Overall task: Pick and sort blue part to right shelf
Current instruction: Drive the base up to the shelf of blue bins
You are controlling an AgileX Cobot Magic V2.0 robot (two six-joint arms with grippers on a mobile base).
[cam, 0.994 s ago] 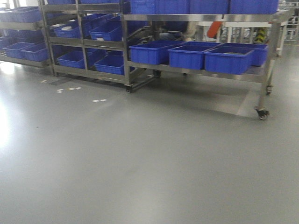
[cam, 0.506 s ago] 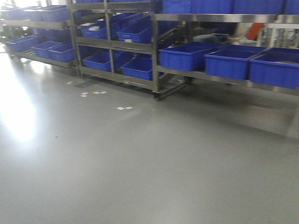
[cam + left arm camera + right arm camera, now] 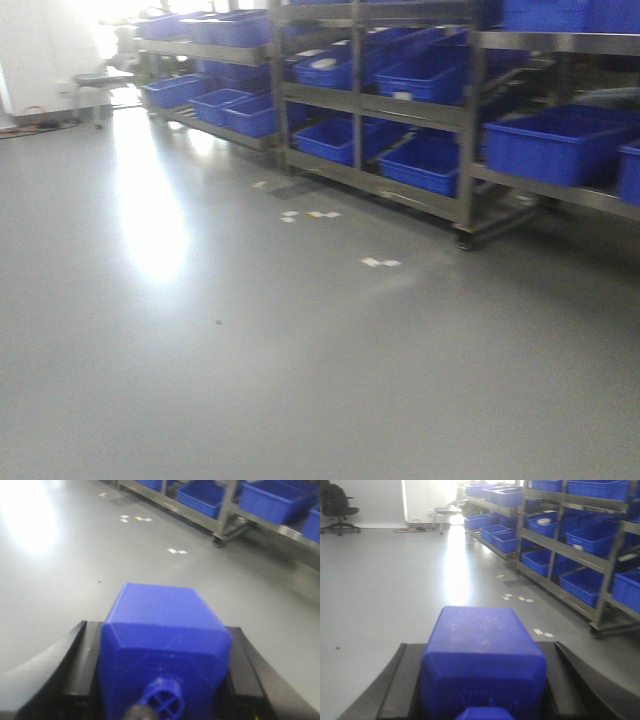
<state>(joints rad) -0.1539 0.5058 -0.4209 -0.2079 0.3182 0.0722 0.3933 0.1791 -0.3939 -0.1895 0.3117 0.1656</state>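
Note:
In the left wrist view a small solid-blue part point(image 3: 162, 630) fills the foreground, cap end toward the camera. My left gripper point(image 3: 161, 647) is shut on it, with a black finger point(image 3: 80, 655) against each side. Another blue part point(image 3: 482, 650) shows in the right wrist view, with my right gripper point(image 3: 482, 662) shut on it between black fingers point(image 3: 402, 680). Neither gripper shows in the front view. The right shelf point(image 3: 570, 190), a steel rack carrying large blue bins point(image 3: 555, 145), sits at the far right edge of the front view, across the grey floor.
A middle steel rack on casters point(image 3: 465, 240) and a further rack point(image 3: 200, 100) hold more blue bins. White floor markers point(image 3: 380, 262) lie in front of them. A stool point(image 3: 100, 85) stands at the back left, an office chair point(image 3: 337, 507) further off, and glare covers part of the floor.
The front view has swung left: the racks slid to the right of the frame, the right shelf is mostly out of view, and the stool and bright wall came in at the left.

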